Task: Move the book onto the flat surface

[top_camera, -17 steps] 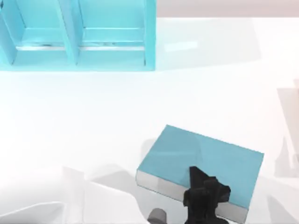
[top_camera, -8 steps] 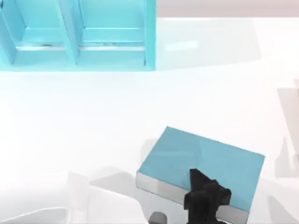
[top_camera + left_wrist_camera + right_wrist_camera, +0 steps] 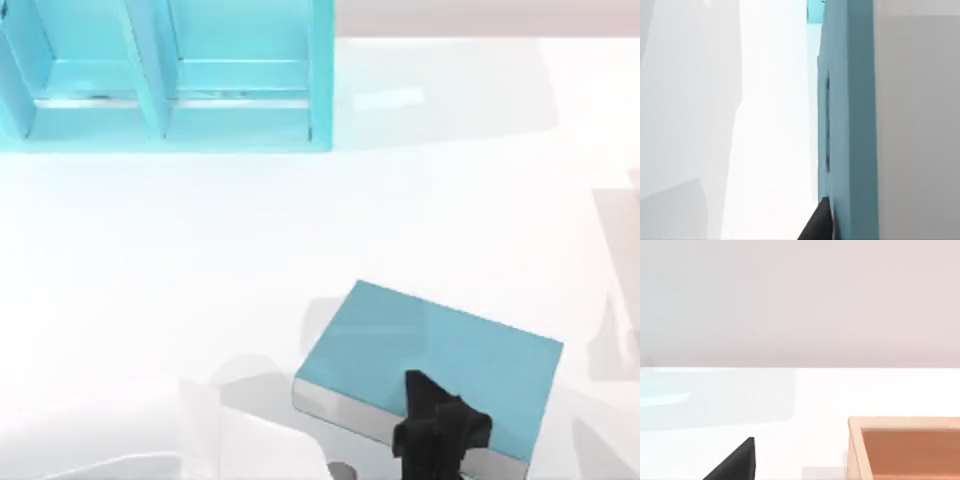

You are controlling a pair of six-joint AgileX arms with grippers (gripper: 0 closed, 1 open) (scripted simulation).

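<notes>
- Top view: book point(image 3: 430, 360) lies near the tabletop's point(image 3: 200, 280) front edge, right of centre, teal cover up, grey page edge facing front-left.
- A gripper point(image 3: 438, 430) comes in over the front edge and is clamped on the book's front edge, one black finger lying on the cover. It belongs to the left arm.
- Left wrist view: book's teal cover seen edge-on, a black fingertip point(image 3: 817, 225) against it.
- Shelf point(image 3: 165, 75) sits at the back-left corner, well apart from the book.
- Right wrist view: wooden tray point(image 3: 905, 447) on the tabletop.
</notes>
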